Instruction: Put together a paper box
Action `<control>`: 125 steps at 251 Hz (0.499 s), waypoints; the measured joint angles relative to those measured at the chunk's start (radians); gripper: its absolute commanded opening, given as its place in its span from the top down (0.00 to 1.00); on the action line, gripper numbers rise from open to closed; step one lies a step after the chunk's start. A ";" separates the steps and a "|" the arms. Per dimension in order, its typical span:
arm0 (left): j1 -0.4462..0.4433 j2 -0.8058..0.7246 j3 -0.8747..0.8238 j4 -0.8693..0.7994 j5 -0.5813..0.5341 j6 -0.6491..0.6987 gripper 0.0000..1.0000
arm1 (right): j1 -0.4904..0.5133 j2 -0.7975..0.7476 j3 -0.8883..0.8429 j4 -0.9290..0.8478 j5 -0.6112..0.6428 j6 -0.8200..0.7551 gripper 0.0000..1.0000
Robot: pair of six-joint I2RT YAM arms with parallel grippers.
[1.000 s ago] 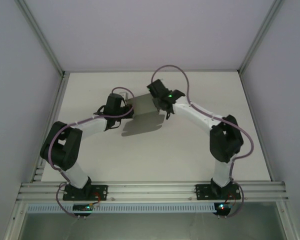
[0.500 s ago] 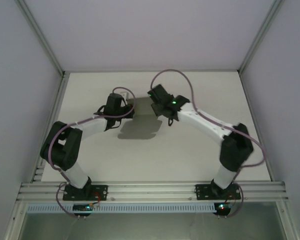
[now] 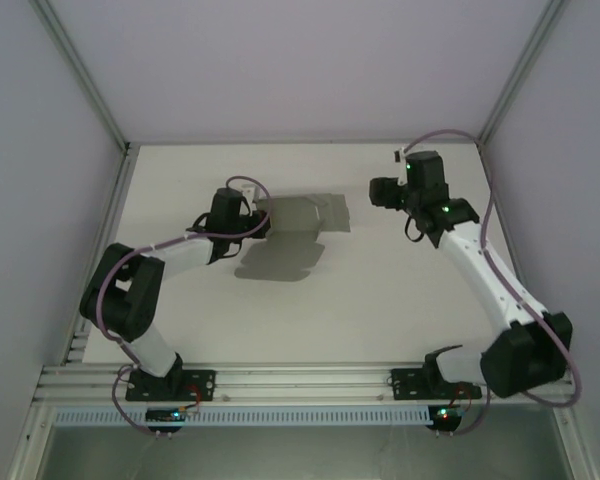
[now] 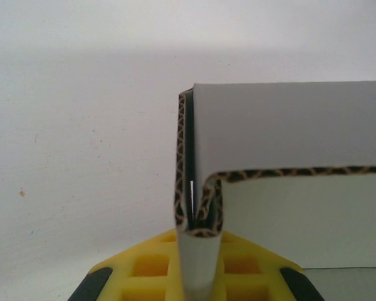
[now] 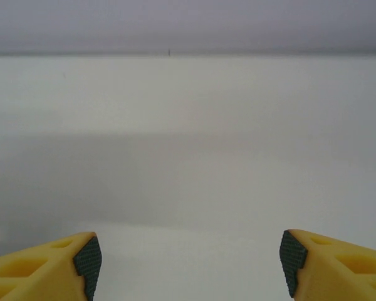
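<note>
Paper box (image 4: 288, 125) apparently between left fingers (image 4: 144, 268)

The overhead camera is looking down from above and behind me, facing the far wall (image 3: 300, 70) and taking in the whole table (image 3: 380, 300) from a distance. My left wrist camera is pointing along my left gripper (image 4: 197, 254), sitting very close to the paper box (image 4: 288, 125). My right wrist camera is looking low across bare tabletop past my right gripper (image 5: 191, 257), toward a wall. The overhead and left wrist views are sharing the box. The overhead and right wrist views are sharing the tabletop.
</note>
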 measured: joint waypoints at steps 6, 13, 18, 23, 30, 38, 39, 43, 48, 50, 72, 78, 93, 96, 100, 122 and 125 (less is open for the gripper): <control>0.000 -0.003 0.000 0.001 0.000 0.000 1.00 | -0.010 0.024 -0.006 0.001 -0.032 0.005 0.31; 0.000 -0.006 -0.001 0.002 0.002 0.000 1.00 | -0.015 0.053 -0.010 0.001 -0.070 0.012 0.32; 0.000 -0.009 -0.001 0.002 0.003 0.000 1.00 | -0.017 0.072 -0.012 0.002 -0.097 0.012 0.33; 0.000 -0.011 -0.001 0.002 0.003 0.000 1.00 | -0.017 0.092 -0.013 0.003 -0.126 0.013 0.33; 0.000 -0.013 -0.001 0.003 0.003 0.000 1.00 | -0.017 0.113 -0.014 0.005 -0.163 0.014 0.34; 0.000 -0.016 -0.001 0.003 0.002 0.000 1.00 | -0.014 0.136 -0.014 0.011 -0.214 0.013 0.34; 0.000 -0.016 -0.001 0.004 0.002 0.000 1.00 | -0.014 0.138 -0.014 0.012 -0.219 0.013 0.34; 0.000 -0.017 -0.001 0.004 0.003 0.000 1.00 | -0.011 0.149 -0.015 0.018 -0.251 0.013 0.34; 0.000 -0.018 -0.001 0.004 0.002 0.000 1.00 | -0.008 0.157 -0.015 0.024 -0.277 0.013 0.34; 0.000 -0.018 -0.001 0.004 0.003 0.000 1.00 | -0.006 0.161 -0.015 0.027 -0.289 0.013 0.34; 0.000 -0.018 -0.001 0.005 0.002 0.000 1.00 | 0.019 0.183 -0.015 0.059 -0.415 0.010 0.38; 0.000 -0.018 -0.001 0.005 0.002 0.000 1.00 | 0.027 0.187 -0.015 0.065 -0.442 0.006 0.39; 0.000 -0.018 -0.001 0.005 0.000 0.000 1.00 | 0.052 0.196 -0.010 0.075 -0.516 -0.005 0.39; 0.000 -0.018 -0.001 0.005 0.000 0.000 1.00 | 0.056 0.197 -0.009 0.077 -0.526 -0.005 0.40; 0.000 -0.018 -0.001 0.005 -0.001 0.000 1.00 | 0.062 0.200 -0.007 0.080 -0.542 -0.008 0.40; 0.004 -0.018 -0.001 0.005 -0.007 -0.002 1.00 | 0.098 0.217 -0.001 0.104 -0.622 -0.013 0.46; 0.005 -0.018 -0.001 0.005 -0.008 -0.003 1.00 | 0.101 0.220 0.000 0.108 -0.632 -0.015 0.46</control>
